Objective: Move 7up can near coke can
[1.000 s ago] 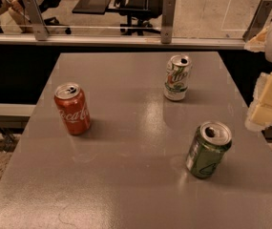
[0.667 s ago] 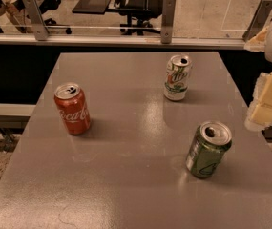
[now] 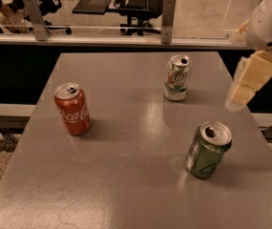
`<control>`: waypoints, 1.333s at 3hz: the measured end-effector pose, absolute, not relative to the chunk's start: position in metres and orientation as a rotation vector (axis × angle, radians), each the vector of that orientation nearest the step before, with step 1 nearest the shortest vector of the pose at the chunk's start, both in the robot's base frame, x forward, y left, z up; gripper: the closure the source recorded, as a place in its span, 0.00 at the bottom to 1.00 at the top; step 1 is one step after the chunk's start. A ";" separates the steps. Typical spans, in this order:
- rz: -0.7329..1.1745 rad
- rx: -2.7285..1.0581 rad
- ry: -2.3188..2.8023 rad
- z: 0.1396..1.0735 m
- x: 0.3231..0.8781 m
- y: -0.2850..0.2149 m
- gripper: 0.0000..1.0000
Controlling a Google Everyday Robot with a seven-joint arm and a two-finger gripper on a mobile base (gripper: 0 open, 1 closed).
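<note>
The 7up can [image 3: 177,78], white with green lettering and a silver top, stands upright on the far right part of the grey table [image 3: 126,156]. The coke can [image 3: 72,109], red with white script, stands upright at the left of the table. My gripper [image 3: 246,87] hangs above the table's right edge, to the right of the 7up can and apart from it. It holds nothing that I can see.
An all-green can [image 3: 208,150] stands tilted-looking at the near right of the table. Behind the table runs a glass barrier with metal posts [image 3: 168,13]. Office chairs [image 3: 140,4] and floor lie beyond it.
</note>
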State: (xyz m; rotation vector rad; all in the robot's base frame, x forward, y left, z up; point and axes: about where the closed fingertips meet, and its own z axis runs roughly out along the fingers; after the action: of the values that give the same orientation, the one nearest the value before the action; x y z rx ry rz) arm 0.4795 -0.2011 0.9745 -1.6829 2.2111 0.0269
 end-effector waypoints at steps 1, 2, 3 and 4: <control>0.120 -1.627 2.176 0.969 0.513 -0.188 0.00; 0.155 -1.572 2.174 0.955 0.549 -0.177 0.00; 0.202 -1.525 2.185 0.936 0.575 -0.168 0.00; 0.242 -1.502 2.199 0.915 0.596 -0.160 0.00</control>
State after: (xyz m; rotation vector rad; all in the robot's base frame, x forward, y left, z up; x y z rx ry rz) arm 0.5956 -0.1597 0.9154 -1.5017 2.1991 0.2418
